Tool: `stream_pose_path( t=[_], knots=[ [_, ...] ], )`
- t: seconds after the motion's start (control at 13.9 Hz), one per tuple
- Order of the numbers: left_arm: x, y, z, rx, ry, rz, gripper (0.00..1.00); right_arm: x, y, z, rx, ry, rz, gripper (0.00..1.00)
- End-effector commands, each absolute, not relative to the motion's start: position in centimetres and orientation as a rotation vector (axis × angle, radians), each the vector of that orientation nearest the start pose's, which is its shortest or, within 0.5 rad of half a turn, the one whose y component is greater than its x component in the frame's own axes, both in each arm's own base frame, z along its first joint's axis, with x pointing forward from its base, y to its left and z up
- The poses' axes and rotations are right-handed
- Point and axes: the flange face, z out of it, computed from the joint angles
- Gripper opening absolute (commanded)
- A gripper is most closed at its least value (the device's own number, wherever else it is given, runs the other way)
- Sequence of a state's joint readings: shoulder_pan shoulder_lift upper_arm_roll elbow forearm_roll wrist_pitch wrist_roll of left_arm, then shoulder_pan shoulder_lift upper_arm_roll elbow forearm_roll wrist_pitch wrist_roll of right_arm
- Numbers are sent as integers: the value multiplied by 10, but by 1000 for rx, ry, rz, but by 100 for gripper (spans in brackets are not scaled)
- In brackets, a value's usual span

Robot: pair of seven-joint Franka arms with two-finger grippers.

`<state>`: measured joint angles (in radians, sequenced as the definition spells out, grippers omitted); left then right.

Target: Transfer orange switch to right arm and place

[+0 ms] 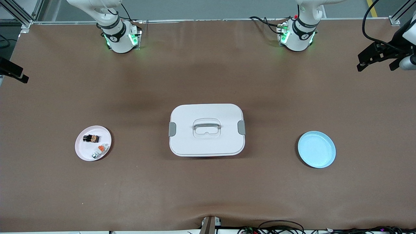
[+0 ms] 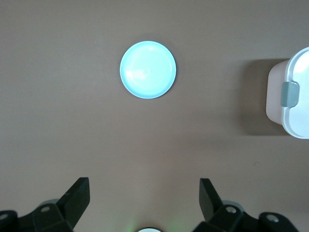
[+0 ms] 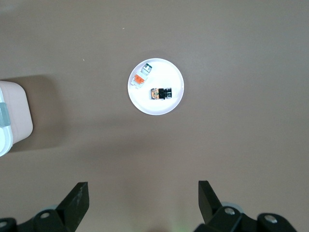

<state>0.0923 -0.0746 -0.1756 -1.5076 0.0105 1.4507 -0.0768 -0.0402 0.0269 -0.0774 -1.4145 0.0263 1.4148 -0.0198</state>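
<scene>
The orange switch (image 1: 90,138) (image 3: 160,93), a tiny black block with an orange band, lies on a pale pink plate (image 1: 85,150) (image 3: 157,107) toward the right arm's end of the table. A whitish part with an orange tab (image 1: 100,149) (image 3: 143,76) lies beside it on that plate. My right gripper (image 3: 142,185) hangs open and empty high over the bare table near that plate. My left gripper (image 2: 144,182) is also open and empty, high over the table near a light blue plate (image 1: 317,149) (image 2: 147,70). Both grippers show in the front view.
A white lidded box with grey clasps and a handle (image 1: 206,112) (image 2: 294,111) (image 3: 12,116) stands mid-table between the two plates. My black grippers reach in at both table ends (image 1: 380,53) (image 1: 13,72). Cables lie along the near edge.
</scene>
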Motion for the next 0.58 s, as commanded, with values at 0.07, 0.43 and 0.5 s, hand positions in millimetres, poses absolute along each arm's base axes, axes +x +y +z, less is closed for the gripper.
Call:
stream_pose_path(
  t=[0.07,0.43,0.5],
  knots=[
    [511,-51,695,-3122,46,-58,100,541,-43,672,-3111,124,-14,100],
    [509,-50,695,-3122,46,-29,100,545,-44,671,-3124,103,-37,100],
    [509,-51,695,-3122,46,-29,100,545,-45,672,-3131,99,-42,100]
  ],
)
